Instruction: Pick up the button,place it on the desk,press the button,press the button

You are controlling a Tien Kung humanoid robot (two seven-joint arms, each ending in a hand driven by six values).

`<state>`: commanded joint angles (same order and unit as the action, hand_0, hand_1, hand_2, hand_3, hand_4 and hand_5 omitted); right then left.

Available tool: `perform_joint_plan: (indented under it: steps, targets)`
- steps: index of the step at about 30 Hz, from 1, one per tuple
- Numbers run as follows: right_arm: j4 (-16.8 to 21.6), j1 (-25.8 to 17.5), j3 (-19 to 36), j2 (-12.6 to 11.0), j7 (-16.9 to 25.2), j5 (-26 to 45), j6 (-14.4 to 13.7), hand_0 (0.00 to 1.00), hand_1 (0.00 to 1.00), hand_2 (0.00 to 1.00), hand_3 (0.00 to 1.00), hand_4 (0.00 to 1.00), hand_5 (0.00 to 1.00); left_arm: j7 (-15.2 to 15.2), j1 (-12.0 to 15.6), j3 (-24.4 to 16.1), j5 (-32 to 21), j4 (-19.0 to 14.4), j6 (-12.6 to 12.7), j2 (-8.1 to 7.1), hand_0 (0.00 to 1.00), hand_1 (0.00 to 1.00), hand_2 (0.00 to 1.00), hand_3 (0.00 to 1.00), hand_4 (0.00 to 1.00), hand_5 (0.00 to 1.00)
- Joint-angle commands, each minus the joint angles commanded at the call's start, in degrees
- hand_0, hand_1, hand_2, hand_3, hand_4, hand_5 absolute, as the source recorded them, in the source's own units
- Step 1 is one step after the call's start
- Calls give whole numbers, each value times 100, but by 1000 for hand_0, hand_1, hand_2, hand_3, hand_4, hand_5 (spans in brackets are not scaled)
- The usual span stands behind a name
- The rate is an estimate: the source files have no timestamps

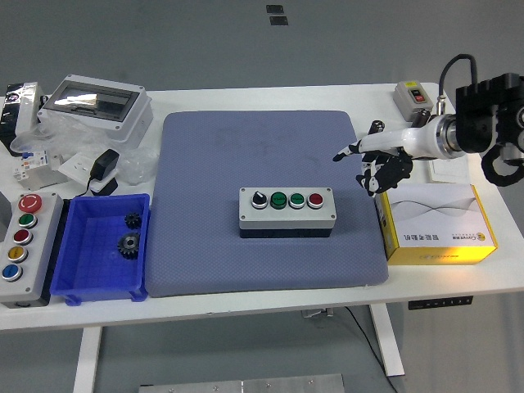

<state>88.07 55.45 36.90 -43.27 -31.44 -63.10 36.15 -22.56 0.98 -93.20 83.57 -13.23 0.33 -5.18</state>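
Note:
A grey button box (286, 210) with a black selector knob, two green buttons and a red button (315, 198) lies on the blue-grey mat (262, 155), right of its centre. My right hand (375, 164) hovers above the mat's right edge, up and to the right of the box. Its index finger points left while the other fingers are curled, and it holds nothing. It is clear of the box. My left arm is out of view.
A yellow-and-white carton (438, 221) lies right of the mat. A small switch box (412, 94) sits at the back right. A blue bin (102, 246) with gears, a five-button station (23, 246), an enclosure (94, 102) and a black adapter (104, 166) stand at left.

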Motion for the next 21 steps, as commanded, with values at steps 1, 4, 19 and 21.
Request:
perform_joint_plan:
  steps: [1, 4, 19, 21]
  targets:
    - [18, -140, 200, 69, 60, -162, -99, 76, 185, 399, 998, 217, 107, 1, 3, -11, 20, 1, -1, 8, 674, 632, 570, 601, 666, 258]
    - [49, -641, 887, 385, 301, -726, -389, 76, 185, 399, 998, 217, 107, -3, 7, -68, 110, -4, -5, 33, 674, 632, 570, 601, 666, 258]
    - [67, -3813, 3741, 2391, 2815, -2931, -3490, 214, 316, 622, 943, 571, 284, -2, 31, -90, 310, 39, 72, 147, 674, 633, 569, 600, 667, 261]
    - [73, -4145, 3939, 2480, 3108, -2802, -3937, 214, 316, 622, 943, 571, 284, -9, 20, -109, 356, 39, 68, 134, 674, 633, 569, 600, 667, 261]
